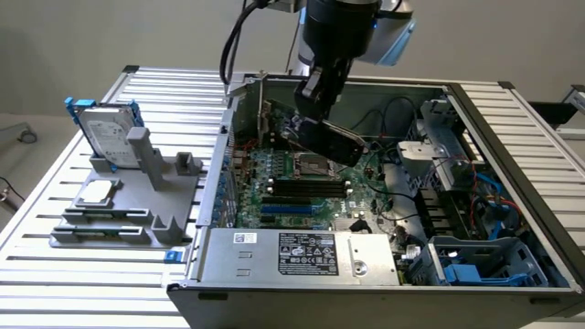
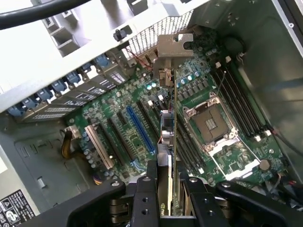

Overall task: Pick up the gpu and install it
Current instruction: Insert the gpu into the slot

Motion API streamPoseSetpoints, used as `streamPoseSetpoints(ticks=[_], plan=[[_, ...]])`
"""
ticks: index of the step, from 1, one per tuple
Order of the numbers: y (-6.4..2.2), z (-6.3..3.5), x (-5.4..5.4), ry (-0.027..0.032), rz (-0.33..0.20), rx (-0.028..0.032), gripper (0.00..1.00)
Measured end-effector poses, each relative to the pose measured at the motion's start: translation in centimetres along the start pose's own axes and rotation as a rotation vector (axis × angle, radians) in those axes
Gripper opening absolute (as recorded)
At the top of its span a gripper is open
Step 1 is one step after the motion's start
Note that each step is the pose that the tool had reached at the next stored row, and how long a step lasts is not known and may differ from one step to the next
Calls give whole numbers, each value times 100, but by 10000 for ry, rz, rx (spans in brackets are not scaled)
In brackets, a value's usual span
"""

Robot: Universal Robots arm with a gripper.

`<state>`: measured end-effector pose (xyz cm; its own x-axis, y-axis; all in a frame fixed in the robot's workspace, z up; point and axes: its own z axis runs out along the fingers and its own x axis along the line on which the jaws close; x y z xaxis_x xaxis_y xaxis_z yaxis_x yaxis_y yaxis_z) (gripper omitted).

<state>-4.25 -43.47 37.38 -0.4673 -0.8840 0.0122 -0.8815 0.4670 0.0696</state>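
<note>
My gripper (image 1: 316,92) reaches down into the open computer case (image 1: 512,157) and is shut on the gpu (image 1: 331,140). The card's black shroud hangs tilted above the green motherboard (image 1: 302,181), over the area by the CPU socket (image 1: 311,164). In the wrist view the gpu (image 2: 168,137) is seen edge-on between my fingers (image 2: 144,198), with its silver end bracket (image 2: 174,47) pointing toward the case's rear slot wall. The card is above the board and not seated. A long blue expansion slot (image 2: 140,132) lies beside the card's edge, and the CPU socket (image 2: 213,123) lies on its other side.
At the exterior view's left, a grey fixture (image 1: 128,205) holds a silver hard drive with blue rails (image 1: 108,133) and a small square chip (image 1: 98,193). The power supply (image 1: 302,253) fills the case's front. Cables (image 1: 402,110) and a drive cage (image 1: 475,267) crowd the right.
</note>
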Motion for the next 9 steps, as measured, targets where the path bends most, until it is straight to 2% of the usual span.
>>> streamPoseSetpoints(ticks=[9], plan=[[-4,63,-1,112,-1624,19,26]])
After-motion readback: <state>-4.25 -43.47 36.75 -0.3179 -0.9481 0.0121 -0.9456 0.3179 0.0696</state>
